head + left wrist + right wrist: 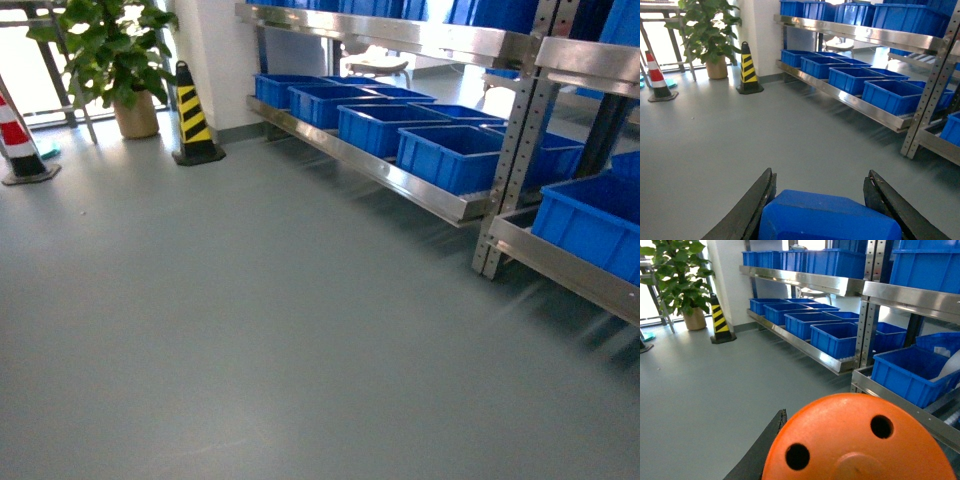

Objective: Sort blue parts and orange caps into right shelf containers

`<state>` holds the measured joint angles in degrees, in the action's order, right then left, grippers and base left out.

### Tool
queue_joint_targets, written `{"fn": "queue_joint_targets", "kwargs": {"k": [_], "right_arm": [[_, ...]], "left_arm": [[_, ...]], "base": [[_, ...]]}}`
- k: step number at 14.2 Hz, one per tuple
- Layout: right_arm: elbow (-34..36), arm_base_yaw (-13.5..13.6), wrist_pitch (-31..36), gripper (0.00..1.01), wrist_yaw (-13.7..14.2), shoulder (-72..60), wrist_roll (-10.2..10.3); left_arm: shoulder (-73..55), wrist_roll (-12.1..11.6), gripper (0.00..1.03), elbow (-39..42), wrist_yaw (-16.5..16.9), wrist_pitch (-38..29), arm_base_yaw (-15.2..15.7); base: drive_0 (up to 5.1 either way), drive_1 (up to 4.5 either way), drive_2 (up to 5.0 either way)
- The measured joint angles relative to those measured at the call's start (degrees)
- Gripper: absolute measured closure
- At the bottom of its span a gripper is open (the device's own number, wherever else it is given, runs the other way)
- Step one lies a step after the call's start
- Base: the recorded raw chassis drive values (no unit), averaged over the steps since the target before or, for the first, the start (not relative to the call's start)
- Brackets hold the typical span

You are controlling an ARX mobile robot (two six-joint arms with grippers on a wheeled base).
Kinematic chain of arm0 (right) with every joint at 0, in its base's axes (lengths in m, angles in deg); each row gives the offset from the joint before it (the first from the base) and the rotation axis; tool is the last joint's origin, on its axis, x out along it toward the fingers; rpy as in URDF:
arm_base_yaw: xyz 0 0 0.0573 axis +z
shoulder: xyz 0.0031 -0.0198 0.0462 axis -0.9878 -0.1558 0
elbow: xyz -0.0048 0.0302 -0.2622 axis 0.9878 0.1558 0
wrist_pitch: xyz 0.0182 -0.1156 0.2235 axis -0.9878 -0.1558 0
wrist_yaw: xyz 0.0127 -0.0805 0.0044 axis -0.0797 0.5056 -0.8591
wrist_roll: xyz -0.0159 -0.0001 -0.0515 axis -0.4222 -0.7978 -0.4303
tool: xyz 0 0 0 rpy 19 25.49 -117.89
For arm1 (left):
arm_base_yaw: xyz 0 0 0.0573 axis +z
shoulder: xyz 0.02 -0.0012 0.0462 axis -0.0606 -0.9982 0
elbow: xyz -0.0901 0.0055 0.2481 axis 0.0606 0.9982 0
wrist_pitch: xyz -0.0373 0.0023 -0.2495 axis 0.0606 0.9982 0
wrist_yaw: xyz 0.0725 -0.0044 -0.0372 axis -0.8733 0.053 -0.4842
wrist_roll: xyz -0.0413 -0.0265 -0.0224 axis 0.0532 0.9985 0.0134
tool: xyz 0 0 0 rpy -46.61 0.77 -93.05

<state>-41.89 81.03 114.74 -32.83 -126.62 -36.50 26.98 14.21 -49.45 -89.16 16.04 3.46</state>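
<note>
In the left wrist view a bright-blue part [830, 217] sits between the two black fingers [754, 210] of my left gripper [822, 185], which is shut on it. The right wrist view is filled at the bottom by an orange cap [860, 440] with two dark holes in its flat top; my right gripper [850, 440] is shut on it, with only its left finger [757, 452] showing. Blue shelf containers [450, 155] line the low steel shelf on the right; one more container [912, 372] sits close on the nearer rack. Neither gripper shows in the head view.
A steel rack upright [510, 170] stands between two shelf units. A yellow-and-black cone [192, 115], a potted plant [120, 60] and a red-and-white cone [20, 140] stand at the far left. Grey floor [250, 330] spreads in front.
</note>
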Motion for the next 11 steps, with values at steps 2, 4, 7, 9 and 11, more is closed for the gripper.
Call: {"fn": "queue_joint_targets", "kwargs": {"k": [2,4,7,9,11], "right_arm": [[0.00,0.00,0.00,0.58,0.00,0.00,0.00],[0.00,0.00,0.00,0.58,0.00,0.00,0.00],[0.00,0.00,-0.02,0.58,0.02,0.00,0.00],[0.00,0.00,0.02,0.58,0.00,0.00,-0.02],[0.00,0.00,0.00,0.58,0.02,0.00,0.00]], "left_arm": [[0.00,0.00,0.58,0.00,0.00,-0.02,0.00],[0.00,-0.02,0.58,0.02,-0.02,0.02,0.00],[0.00,-0.02,0.58,0.00,0.00,0.00,0.00],[0.00,-0.02,0.58,0.00,0.00,0.00,0.00],[0.00,-0.02,0.58,0.00,0.00,0.00,0.00]], "base": [[-1.6,-1.59,-1.6],[-1.6,-1.59,-1.6],[-1.5,-1.54,-1.5],[-1.6,-1.61,-1.6],[-1.6,-1.61,-1.6]]}}
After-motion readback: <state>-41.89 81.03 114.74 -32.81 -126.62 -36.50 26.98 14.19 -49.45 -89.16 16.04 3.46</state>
